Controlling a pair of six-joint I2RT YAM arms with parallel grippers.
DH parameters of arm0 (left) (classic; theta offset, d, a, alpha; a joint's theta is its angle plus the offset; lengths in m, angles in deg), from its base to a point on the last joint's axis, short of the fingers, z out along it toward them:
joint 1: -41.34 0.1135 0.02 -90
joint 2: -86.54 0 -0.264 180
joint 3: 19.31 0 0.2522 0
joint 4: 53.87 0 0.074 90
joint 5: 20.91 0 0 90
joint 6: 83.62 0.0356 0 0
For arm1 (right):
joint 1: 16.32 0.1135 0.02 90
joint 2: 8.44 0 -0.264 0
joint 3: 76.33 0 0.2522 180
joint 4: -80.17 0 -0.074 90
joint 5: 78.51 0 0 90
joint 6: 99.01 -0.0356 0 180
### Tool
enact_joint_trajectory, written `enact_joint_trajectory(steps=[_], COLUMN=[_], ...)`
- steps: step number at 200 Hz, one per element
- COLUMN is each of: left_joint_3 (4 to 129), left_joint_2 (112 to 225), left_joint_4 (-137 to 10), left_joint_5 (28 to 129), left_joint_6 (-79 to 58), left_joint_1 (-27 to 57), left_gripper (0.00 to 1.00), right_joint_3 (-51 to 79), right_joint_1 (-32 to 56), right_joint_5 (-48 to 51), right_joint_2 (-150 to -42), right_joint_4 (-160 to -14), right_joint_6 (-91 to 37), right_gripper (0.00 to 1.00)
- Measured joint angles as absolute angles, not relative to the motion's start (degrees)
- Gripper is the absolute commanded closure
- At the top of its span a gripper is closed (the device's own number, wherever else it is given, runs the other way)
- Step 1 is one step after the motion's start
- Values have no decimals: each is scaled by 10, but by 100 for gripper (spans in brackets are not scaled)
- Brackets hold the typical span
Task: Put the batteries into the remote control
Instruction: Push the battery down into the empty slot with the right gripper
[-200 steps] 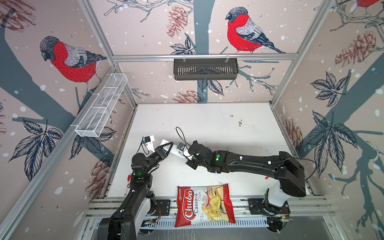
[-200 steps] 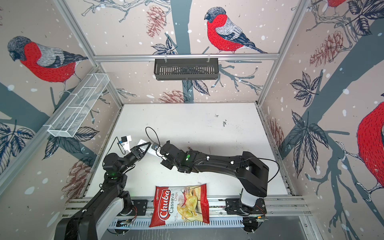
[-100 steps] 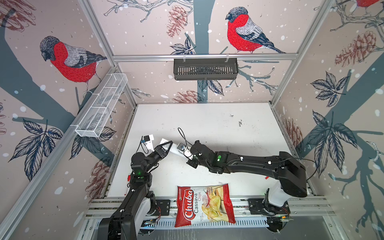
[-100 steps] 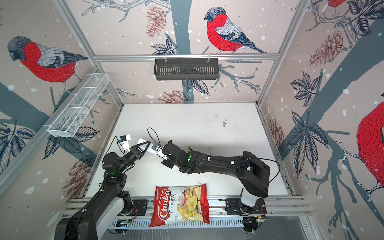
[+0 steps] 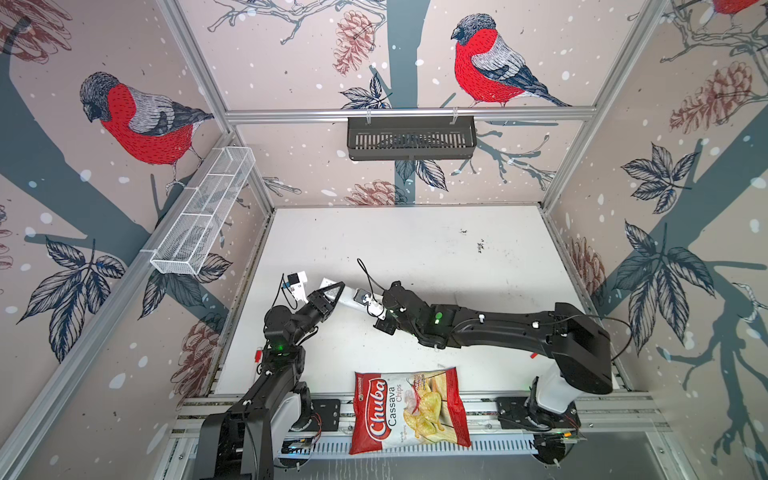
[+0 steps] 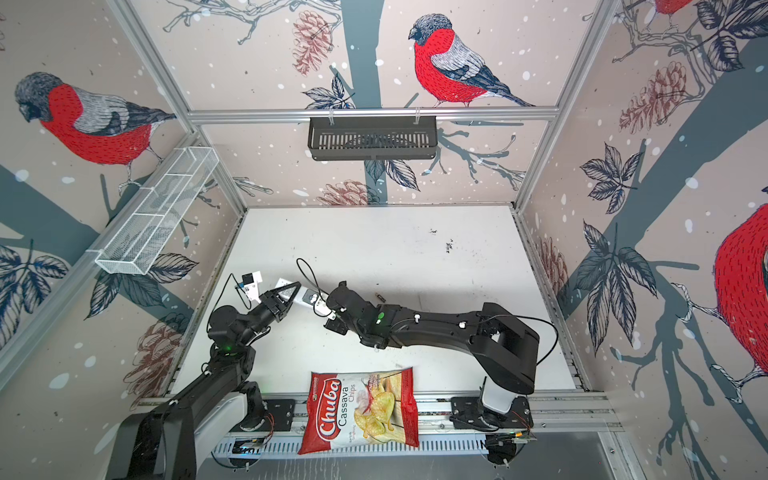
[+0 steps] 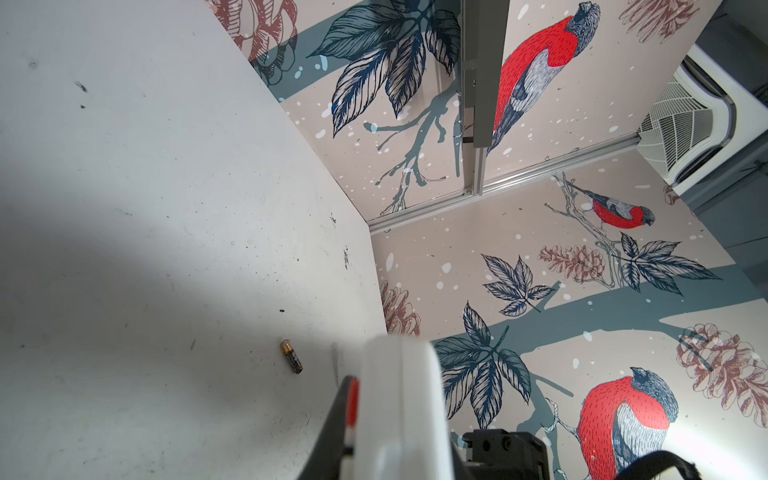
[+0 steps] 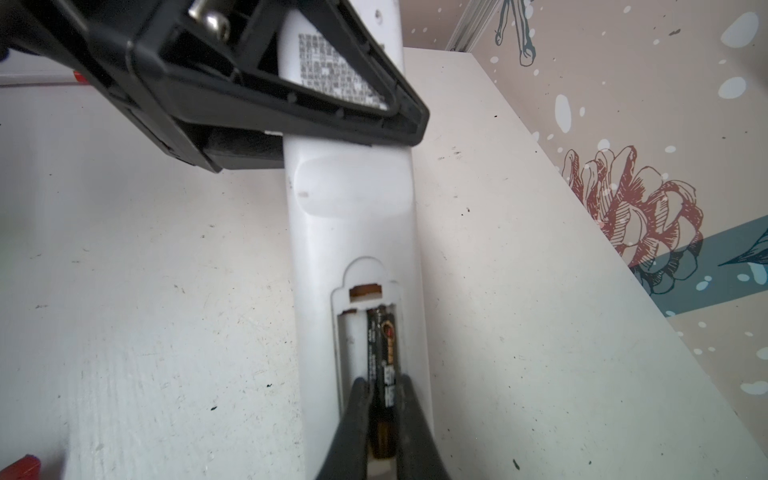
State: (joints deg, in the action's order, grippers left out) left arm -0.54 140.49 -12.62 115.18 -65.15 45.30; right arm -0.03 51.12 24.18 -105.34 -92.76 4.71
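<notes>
The white remote control point(image 8: 353, 232) is held above the table with its plain back up and its battery bay uncovered. My left gripper point(image 5: 334, 293) is shut on the end with the printed label; its black triangular finger point(image 8: 291, 83) crosses the remote. My right gripper point(image 8: 384, 395) is shut on one of the batteries point(image 8: 384, 353), a dark cylinder lying in one slot of the bay. The slot beside it is empty. A second battery point(image 7: 291, 356) lies loose on the table, seen in a top view point(image 6: 379, 296) just behind my right arm.
A red Chuba chips bag point(image 5: 409, 409) lies at the table's front edge between the arm bases. A black basket point(image 5: 411, 137) hangs on the back wall and a white wire basket point(image 5: 203, 208) on the left wall. A small red piece point(image 8: 18, 465) lies near the remote.
My right gripper has edged slightly right, away from my left gripper, still holding the battery. My left gripper and the remote have barely moved.
</notes>
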Motion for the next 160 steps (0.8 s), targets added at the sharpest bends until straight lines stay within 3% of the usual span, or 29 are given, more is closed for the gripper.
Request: enact_joint_trajectory(steps=[160], left_joint_3=[-6], left_joint_2=[1415], left_joint_4=[-103], left_joint_5=[1143], left_joint_6=[-667], left_joint_1=[454], left_gripper=[100], right_joint_3=[11], right_joint_1=[487], right_joint_5=[203], right_joint_2=[-1055], right_joint_4=[-923], right_joint_6=[91], right_gripper=[81])
